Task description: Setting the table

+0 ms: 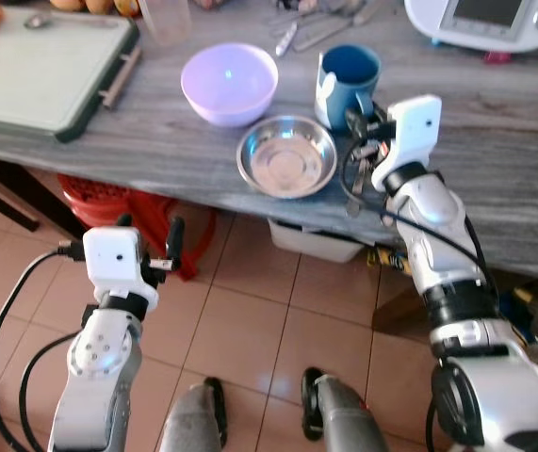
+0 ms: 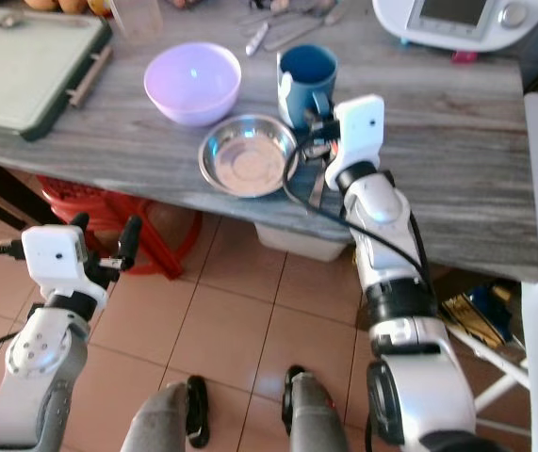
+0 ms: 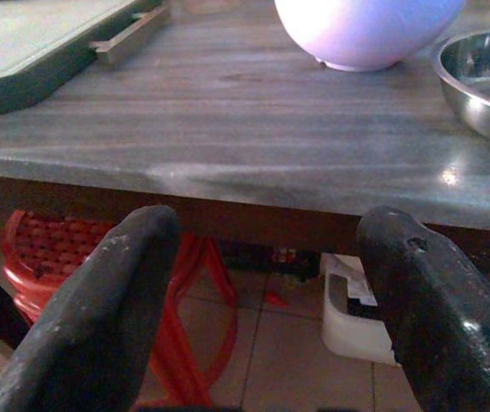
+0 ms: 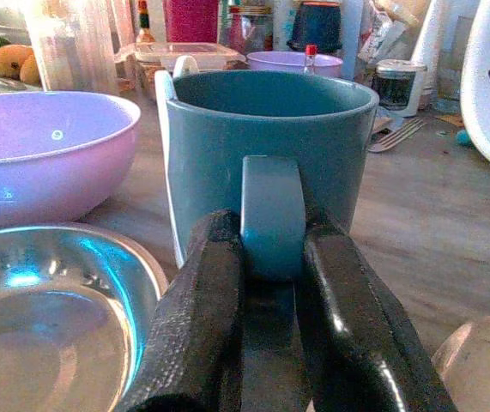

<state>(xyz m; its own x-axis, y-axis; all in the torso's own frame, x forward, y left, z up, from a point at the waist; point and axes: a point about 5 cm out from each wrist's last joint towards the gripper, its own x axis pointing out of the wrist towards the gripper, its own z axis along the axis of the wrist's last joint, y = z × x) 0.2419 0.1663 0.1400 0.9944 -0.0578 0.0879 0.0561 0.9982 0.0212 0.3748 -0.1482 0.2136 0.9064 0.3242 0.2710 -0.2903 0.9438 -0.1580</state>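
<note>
Gripping: right gripper (image 4: 266,283) fingers pinch the mug (image 1: 348,83) handle
Mug: rigid, glazed, likely slippery; breakable
Hold: handle, lift level
Left gripper (image 3: 262,292): fingers apart, in front of table (image 1: 495,169)

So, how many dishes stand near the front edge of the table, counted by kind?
Bowls: 2, the lilac bowl and the steel bowl.
Mugs: 1, the blue mug, with the right gripper closed on its handle.
Total: 3.
The left gripper hangs open in front of the table edge.
</note>
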